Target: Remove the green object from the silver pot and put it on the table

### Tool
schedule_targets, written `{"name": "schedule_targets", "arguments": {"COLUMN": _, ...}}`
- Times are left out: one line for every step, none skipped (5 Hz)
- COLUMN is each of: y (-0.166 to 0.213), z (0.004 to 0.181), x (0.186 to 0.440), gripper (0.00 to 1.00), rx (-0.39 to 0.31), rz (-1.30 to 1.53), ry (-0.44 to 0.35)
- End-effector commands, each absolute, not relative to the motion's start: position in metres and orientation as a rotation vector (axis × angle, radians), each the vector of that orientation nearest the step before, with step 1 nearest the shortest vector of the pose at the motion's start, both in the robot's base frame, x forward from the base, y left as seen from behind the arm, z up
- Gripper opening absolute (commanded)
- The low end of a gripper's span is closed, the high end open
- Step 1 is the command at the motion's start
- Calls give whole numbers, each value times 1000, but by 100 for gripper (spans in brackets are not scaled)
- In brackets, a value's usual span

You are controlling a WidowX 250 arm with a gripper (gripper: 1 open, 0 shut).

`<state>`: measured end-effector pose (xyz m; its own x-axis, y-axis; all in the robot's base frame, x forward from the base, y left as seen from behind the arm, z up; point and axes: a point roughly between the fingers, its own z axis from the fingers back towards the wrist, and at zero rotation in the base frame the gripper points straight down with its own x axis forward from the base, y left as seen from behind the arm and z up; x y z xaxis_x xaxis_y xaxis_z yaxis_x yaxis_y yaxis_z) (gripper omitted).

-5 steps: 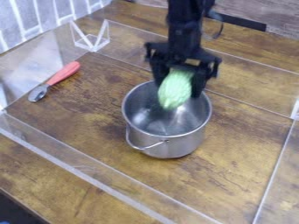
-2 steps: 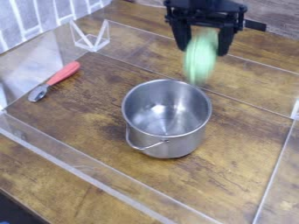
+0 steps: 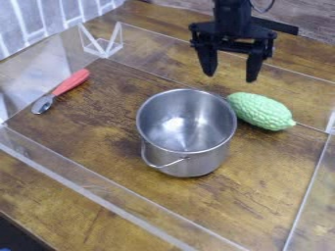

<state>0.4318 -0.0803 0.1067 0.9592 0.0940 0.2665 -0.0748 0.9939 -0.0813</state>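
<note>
My 1 open hand (image 3: 230, 74) has free air around it above the desk (image 3: 92, 167). Bare wood runs along the pot's near side. The pot (image 3: 187, 132) blocks low passage at the middle, its right side closed off by the green object (image 3: 262, 112) just beside it. Clear plastic walls (image 3: 98, 199) hem the left.

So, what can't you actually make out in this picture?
- Whether the green object touches the silver pot: the one camera view looks down past the rim.
- The pot's outer far side: hidden behind its own rim.
- The upper part of the robot arm: cut off by the top edge.
- Any markings on the red-handled tool: too small in this view.
</note>
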Motion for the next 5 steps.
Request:
{"name": "schedule_targets", "arguments": {"y": -97, "z": 112, "x": 436, "gripper": 100, "rx": -83, "rz": 98, "ry": -322}}
{"name": "schedule_targets", "arguments": {"y": -104, "z": 97, "x": 437, "gripper": 100, "rx": -84, "rz": 93, "ry": -306}}
{"name": "schedule_targets", "arguments": {"y": -109, "z": 84, "x": 439, "gripper": 100, "rx": -79, "rz": 85, "ry": -289}}
{"name": "schedule_targets", "arguments": {"y": -111, "z": 75, "x": 442, "gripper": 100, "rx": -82, "rz": 85, "ry": -282}}
{"name": "schedule_targets", "arguments": {"y": -111, "z": 71, "x": 443, "gripper": 0, "rx": -81, "rz": 86, "ry": -281}}
